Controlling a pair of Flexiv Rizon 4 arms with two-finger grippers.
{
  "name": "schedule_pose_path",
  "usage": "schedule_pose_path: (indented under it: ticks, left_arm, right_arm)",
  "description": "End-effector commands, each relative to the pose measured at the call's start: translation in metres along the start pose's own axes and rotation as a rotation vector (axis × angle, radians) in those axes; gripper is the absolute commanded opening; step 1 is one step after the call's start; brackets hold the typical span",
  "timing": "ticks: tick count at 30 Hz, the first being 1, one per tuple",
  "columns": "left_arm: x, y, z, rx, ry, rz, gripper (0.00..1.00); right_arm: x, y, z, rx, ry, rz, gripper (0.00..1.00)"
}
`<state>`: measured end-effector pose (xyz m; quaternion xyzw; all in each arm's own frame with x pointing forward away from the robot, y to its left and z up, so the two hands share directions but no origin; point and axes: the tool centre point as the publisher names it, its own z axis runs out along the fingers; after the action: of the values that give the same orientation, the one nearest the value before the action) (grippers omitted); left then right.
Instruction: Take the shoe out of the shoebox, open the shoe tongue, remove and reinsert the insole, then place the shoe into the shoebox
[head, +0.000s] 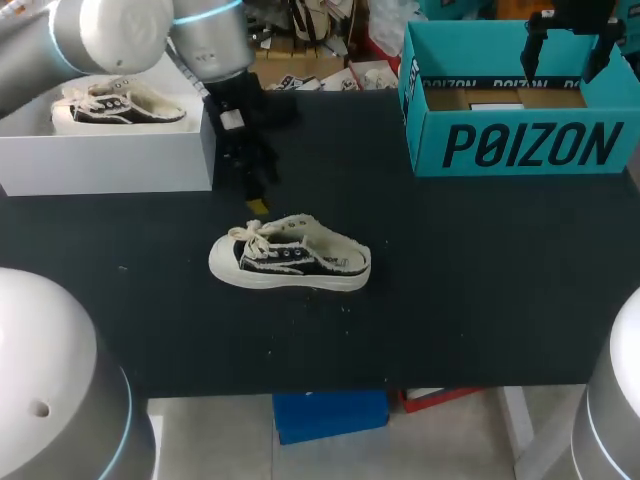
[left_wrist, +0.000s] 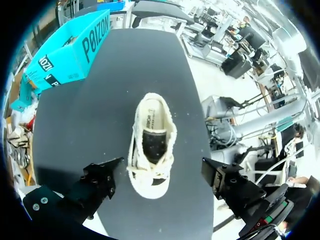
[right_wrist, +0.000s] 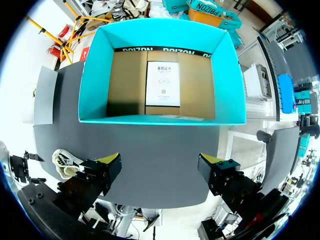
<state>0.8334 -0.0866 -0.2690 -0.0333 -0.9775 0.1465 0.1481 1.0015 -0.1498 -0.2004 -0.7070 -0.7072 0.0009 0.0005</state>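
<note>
The left pincer (left_wrist: 160, 172) hangs wide and empty, the shoe (left_wrist: 151, 145) lies on the table (left_wrist: 100, 115) just under it, so opening the tongue looks next, needing a descent onto the laces, while the right pincer (right_wrist: 159, 167) hangs wide over the empty shoebox (right_wrist: 95, 75).

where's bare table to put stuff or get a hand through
Bare table from the shoe to the right edge, in front of the teal shoebox; also the front strip. Crowded between the white box and shoe, where the left arm hangs its jaws.
</note>
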Motion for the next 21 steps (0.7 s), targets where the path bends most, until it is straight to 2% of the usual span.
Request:
schedule_pose_path:
  ticks: [1, 4, 7, 21]
  left_arm:
    - [0.022, 0.037, -0.017, 0.182, -0.130, -0.010, 1.00]
    - [0.027, 0.051, -0.026, 0.224, -0.133, -0.012, 1.00]
    - [0.030, 0.062, -0.032, 0.209, -0.113, 0.011, 1.00]
    - [0.030, 0.062, -0.032, 0.209, -0.113, 0.011, 1.00]
  right_arm:
    - [0.000, 0.000, 0.000, 0.000, 0.000, 0.000, 1.00]
    - [0.000, 0.000, 0.000, 0.000, 0.000, 0.000, 1.00]
    - [0.000, 0.000, 0.000, 0.000, 0.000, 0.000, 1.00]
    - [0.000, 0.000, 0.000, 0.000, 0.000, 0.000, 1.00]
